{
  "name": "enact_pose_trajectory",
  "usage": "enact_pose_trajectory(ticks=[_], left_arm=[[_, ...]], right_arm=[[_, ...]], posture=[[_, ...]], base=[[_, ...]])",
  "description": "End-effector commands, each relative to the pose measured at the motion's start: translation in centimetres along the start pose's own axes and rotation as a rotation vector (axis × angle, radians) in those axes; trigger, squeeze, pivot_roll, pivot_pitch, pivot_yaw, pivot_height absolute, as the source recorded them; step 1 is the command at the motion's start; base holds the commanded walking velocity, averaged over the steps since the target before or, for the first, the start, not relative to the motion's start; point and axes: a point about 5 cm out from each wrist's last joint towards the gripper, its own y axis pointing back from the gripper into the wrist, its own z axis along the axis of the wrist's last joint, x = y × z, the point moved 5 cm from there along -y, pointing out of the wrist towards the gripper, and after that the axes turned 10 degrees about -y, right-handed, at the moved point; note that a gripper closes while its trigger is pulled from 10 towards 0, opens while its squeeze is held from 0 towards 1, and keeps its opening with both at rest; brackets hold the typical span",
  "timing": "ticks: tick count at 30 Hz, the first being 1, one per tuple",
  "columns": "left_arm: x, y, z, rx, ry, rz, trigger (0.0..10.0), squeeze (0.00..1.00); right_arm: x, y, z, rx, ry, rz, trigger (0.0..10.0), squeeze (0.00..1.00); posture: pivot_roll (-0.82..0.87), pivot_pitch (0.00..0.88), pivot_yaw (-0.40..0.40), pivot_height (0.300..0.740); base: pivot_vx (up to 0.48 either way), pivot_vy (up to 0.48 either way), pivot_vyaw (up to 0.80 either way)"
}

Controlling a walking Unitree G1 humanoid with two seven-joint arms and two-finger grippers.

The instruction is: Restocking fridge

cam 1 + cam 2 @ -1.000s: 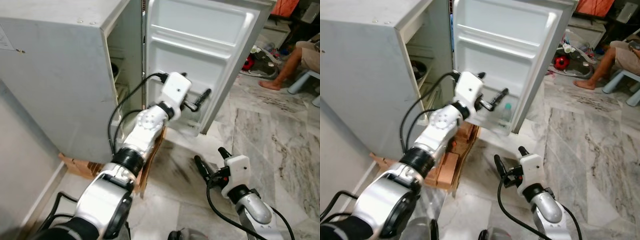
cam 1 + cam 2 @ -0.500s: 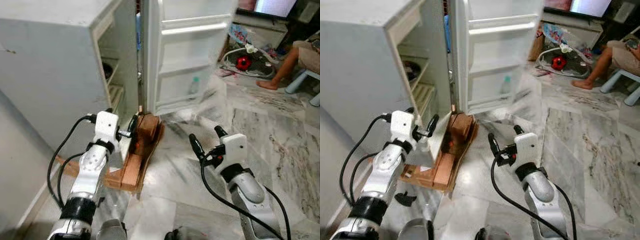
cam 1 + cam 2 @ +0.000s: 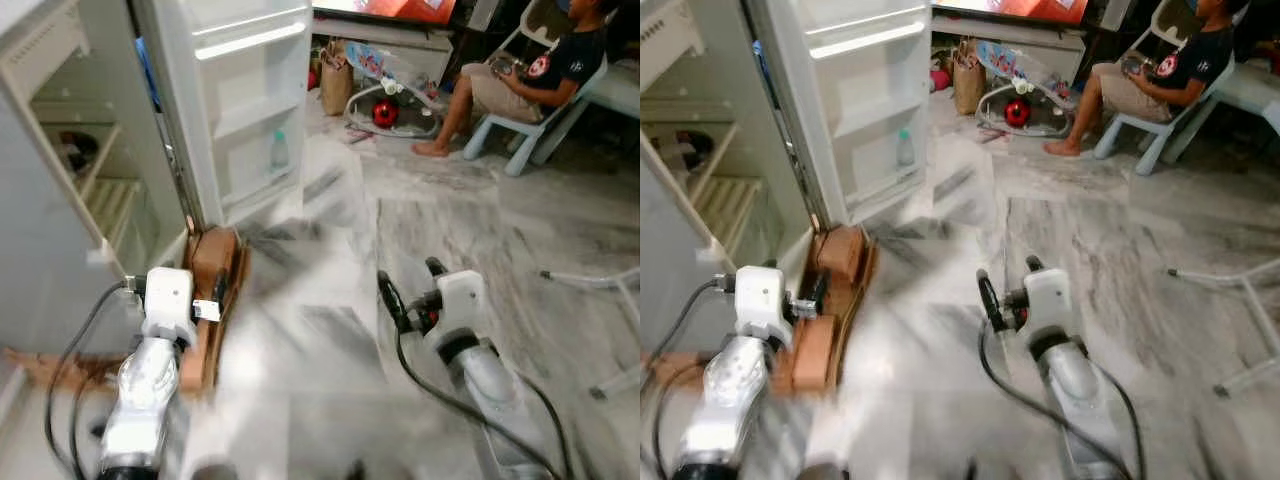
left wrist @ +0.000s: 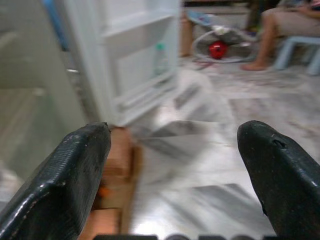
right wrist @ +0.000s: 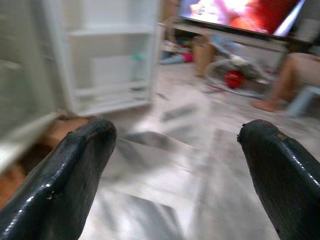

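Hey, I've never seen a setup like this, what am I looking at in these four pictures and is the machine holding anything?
This is a walking humanoid robot with two silver arms. The two wide pictures come from cameras in its head, looking down; they are blurred, probably because it is moving. The left gripper is low beside the wooden blocks under the fridge. The right gripper hangs over the marble floor. The other two pictures come from cameras on the wrists, each looking out between that gripper's black fingers. Both grippers are open and hold nothing. The fridge door stands open, with a small bottle on its lower shelf. A person sits on a plastic chair at the back.
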Motion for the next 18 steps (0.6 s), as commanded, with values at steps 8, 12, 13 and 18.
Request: enact_pose_trajectory(ticks=[8,12,13,18], left_arm=[[1.5,-0.4,0.9,-0.025,-0.051,0.054,10.0,0.0],[2.3,-0.4,0.9,-0.017,-0.055,0.076,10.0,0.0],[2.3,-0.3,0.8,-0.015,-0.055,0.074,10.0,0.0],[1.7,-0.4,0.7,-0.014,-0.055,0.06,10.0,0.0]], right_arm=[[0.7,-1.5,2.3,-0.099,-0.033,-0.004,10.0,0.0],[1.2,-1.8,2.7,-0.113,-0.055,0.002,10.0,0.0],[1.3,-2.0,2.8,-0.115,-0.063,0.002,10.0,0.0],[1.4,-2.3,3.1,-0.13,-0.074,-0.004,10.0,0.0]], posture=[[-0.01,0.0,-0.068,0.74],[0.0,0.0,-0.07,0.74],[0.0,0.0,-0.07,0.74],[-0.01,0.0,-0.065,0.74]], base=[[0.264,-0.373,0.0],[0.395,-0.266,0.0],[0.405,-0.251,0.0],[0.425,-0.099,0.0]])
